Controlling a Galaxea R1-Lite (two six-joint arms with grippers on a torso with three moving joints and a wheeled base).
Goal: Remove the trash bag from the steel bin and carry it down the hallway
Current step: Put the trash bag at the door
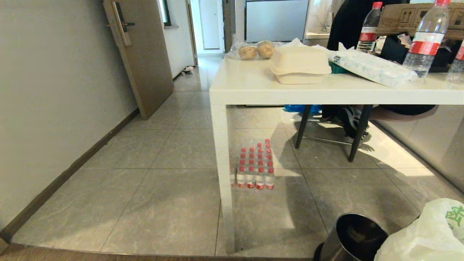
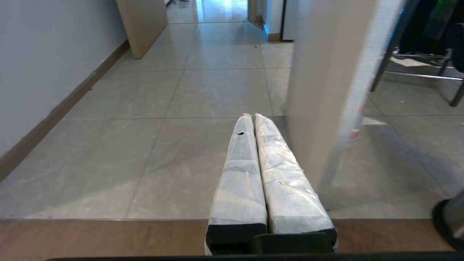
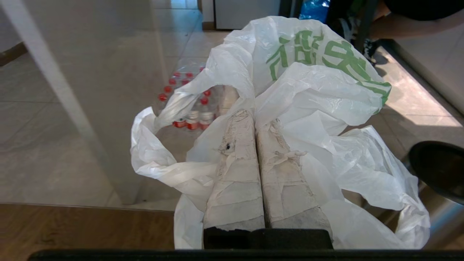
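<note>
The trash bag (image 3: 315, 94), thin crinkled white plastic with green characters, billows around my right gripper (image 3: 255, 117), whose taped fingers are shut on a fold of it. In the head view the trash bag (image 1: 431, 232) shows at the bottom right, out of the steel bin (image 1: 353, 239) and just right of it. The bin's black rim (image 3: 440, 168) also appears beside the bag in the right wrist view. My left gripper (image 2: 252, 116) is shut on nothing, held above the grey tiled hallway floor (image 2: 203, 90).
A white table (image 1: 253, 85) with food boxes and water bottles stands ahead, its leg (image 1: 224, 174) close to the bin. A pack of small red-capped bottles (image 1: 253, 166) lies under it. A seated person and chair legs (image 1: 357, 134) are behind. An open door (image 1: 141, 54) is at left.
</note>
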